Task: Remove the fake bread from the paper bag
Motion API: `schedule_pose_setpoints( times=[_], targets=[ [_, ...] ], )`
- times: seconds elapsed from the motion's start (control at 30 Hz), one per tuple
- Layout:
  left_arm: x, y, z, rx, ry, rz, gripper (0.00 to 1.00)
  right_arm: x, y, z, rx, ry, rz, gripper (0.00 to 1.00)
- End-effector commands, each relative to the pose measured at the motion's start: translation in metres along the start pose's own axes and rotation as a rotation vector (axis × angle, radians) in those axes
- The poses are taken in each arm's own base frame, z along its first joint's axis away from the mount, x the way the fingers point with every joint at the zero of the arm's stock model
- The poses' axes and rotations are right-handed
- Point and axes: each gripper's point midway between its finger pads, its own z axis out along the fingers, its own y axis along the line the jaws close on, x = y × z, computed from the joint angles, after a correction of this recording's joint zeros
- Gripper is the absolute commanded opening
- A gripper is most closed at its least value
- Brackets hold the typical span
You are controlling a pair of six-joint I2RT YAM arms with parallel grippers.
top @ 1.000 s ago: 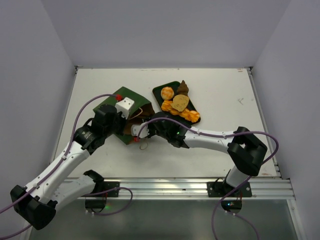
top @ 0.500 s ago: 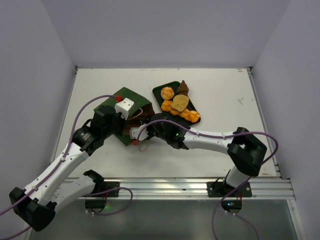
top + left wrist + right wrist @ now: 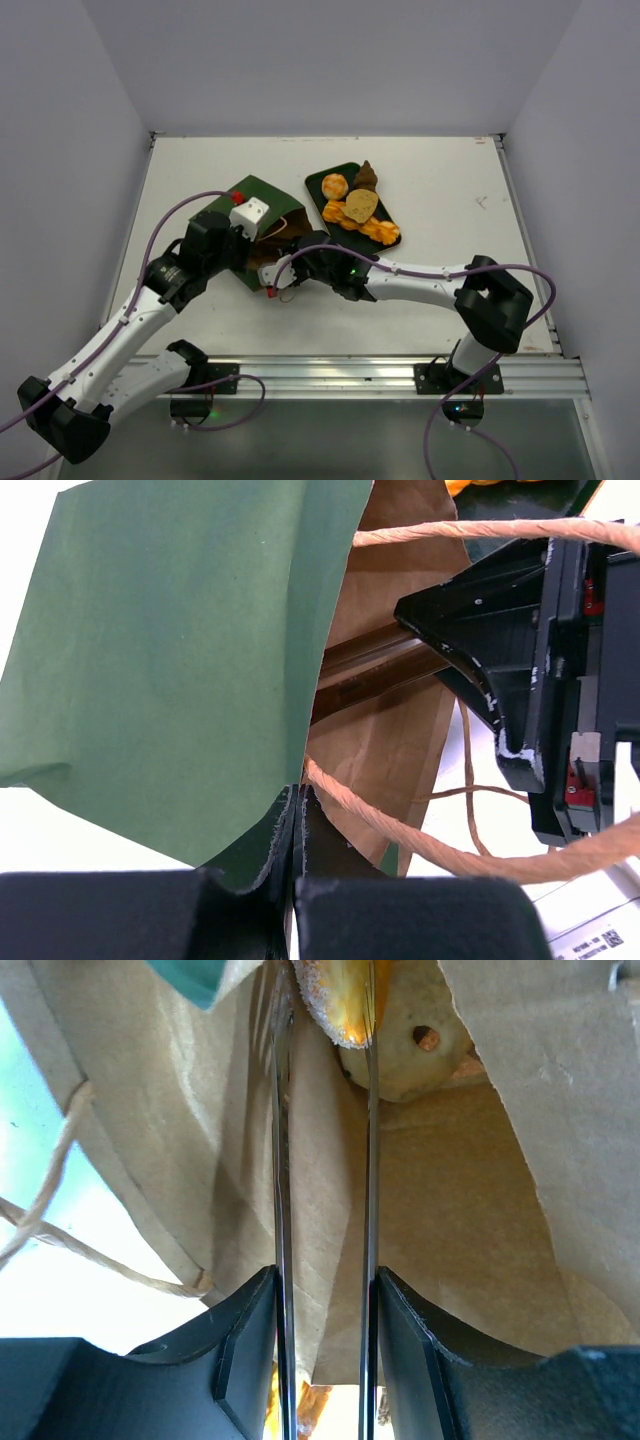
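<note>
Top external view: paper bag (image 3: 258, 195) lies sideways, brown inside showing.
Left gripper (image 3: 297, 830): pressed together on the bag's green edge.
Right gripper (image 3: 322, 990): inside bag; apparently pinching an orange pastry (image 3: 338, 1002), tips partly cropped.
Other pastries (image 3: 352, 208): on tray (image 3: 318, 182) beside bag.

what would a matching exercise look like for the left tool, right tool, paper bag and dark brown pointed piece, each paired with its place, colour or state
Things:
1. left tool
2. right tool
3. paper bag
4. dark brown pointed piece

Place, colour or state:
a. on the tray, at its far end
b. green outside, brown inside
c. pinched shut on the bag's green edge
d. inside the bag, straddling an orange pastry

Pairs: 1-c, 2-d, 3-b, 4-a
</note>
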Motion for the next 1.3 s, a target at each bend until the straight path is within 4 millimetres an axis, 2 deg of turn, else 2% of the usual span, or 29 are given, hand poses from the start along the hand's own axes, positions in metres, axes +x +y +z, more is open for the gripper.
schedule_pose_setpoints(
  times=[0.0, 0.2, 0.77, 0.93, 1.27],
  targets=[
    [-0.016, -0.005, -0.006, 0.032, -0.056, 0.022, 0.00, -0.009, -0.020, -0.007, 0.057, -0.021, -0.015, 0.46],
    [-0.018, -0.009, -0.010, 0.059, -0.068, 0.022, 0.00, -0.005, -0.026, 0.003, 0.085, 0.021, 0.003, 0.46],
    [-0.017, -0.014, -0.010, 0.084, -0.070, 0.018, 0.00, 0.003, -0.028, 0.006, 0.108, 0.072, 0.023, 0.48],
    [-0.017, -0.015, -0.010, 0.086, -0.073, 0.017, 0.00, 0.001, -0.036, 0.003, 0.122, 0.073, 0.038, 0.48],
    [-0.015, -0.017, -0.011, 0.097, -0.077, 0.018, 0.00, 0.007, -0.022, 0.011, 0.078, 0.105, 0.051, 0.41]
  ],
)
